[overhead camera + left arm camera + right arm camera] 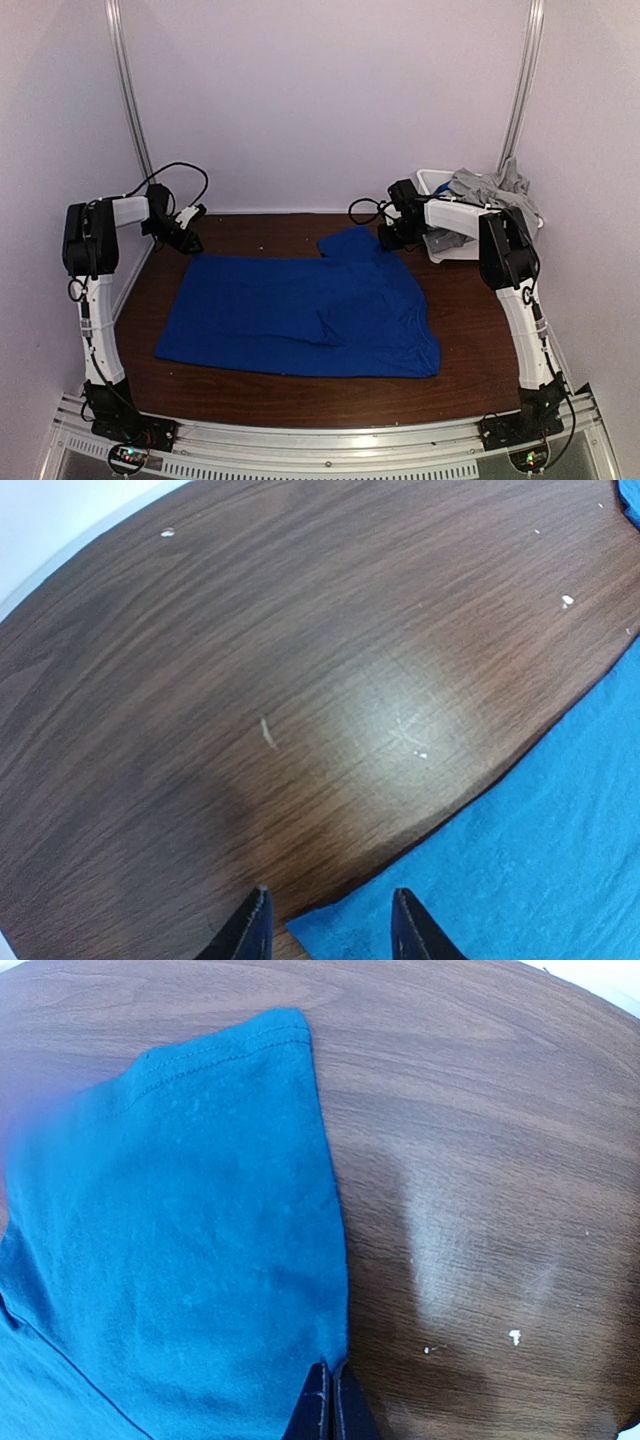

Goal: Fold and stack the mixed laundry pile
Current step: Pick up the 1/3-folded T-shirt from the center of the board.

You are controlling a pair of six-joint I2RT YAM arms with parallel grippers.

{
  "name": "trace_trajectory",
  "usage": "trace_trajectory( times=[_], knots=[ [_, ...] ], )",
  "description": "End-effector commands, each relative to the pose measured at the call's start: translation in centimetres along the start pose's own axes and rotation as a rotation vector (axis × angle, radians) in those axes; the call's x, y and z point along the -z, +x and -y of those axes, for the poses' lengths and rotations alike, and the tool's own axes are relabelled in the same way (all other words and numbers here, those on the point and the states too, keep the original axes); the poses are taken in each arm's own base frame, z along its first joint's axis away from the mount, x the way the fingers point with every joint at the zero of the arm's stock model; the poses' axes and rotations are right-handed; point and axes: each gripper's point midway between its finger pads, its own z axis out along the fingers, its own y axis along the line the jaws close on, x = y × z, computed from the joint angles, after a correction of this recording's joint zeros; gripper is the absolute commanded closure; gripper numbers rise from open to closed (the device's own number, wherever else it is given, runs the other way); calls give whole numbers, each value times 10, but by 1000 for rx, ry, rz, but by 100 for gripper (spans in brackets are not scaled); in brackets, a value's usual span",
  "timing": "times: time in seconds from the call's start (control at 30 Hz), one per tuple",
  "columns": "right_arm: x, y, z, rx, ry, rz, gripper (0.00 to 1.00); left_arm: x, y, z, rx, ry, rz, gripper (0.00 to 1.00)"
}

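Left wrist shows left fingers (252,935) apart astride the blue shirt (520,860) corner (right fingers (325,1410) pressed together at its sleeve).

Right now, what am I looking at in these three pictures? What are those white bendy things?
Those are two robot arms. The big picture is taken from above and behind them; the other two come from small cameras on their wrists. A blue T-shirt lies spread on a brown table. Grey clothes are heaped in a white bin at the far right. The left gripper is open over a shirt corner. The right gripper is shut at the sleeve's edge; whether it pinches cloth is unclear.
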Motion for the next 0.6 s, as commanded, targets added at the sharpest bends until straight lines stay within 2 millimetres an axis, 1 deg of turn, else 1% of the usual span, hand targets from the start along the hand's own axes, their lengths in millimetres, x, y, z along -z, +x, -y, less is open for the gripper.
trace_trajectory(
  times=[0.0, 0.1, 0.17, 0.37, 0.57],
  knots=[
    [-7, 8, 5, -2, 7, -24, 100, -1, -1, 4, -32, 42, 11, 58],
    [-8, 8, 5, -3, 6, -24, 100, -1, 1, 9, -40, 72, 10, 58],
    [-8, 9, 5, -5, 4, -25, 100, -1, 2, 9, -36, 72, 7, 58],
    [-8, 8, 4, -10, -2, -22, 100, -6, 16, 1, -31, 29, -56, 59],
    [-10, 9, 4, -9, -2, -24, 100, -5, 15, -10, -36, -26, -66, 58]
  ],
)
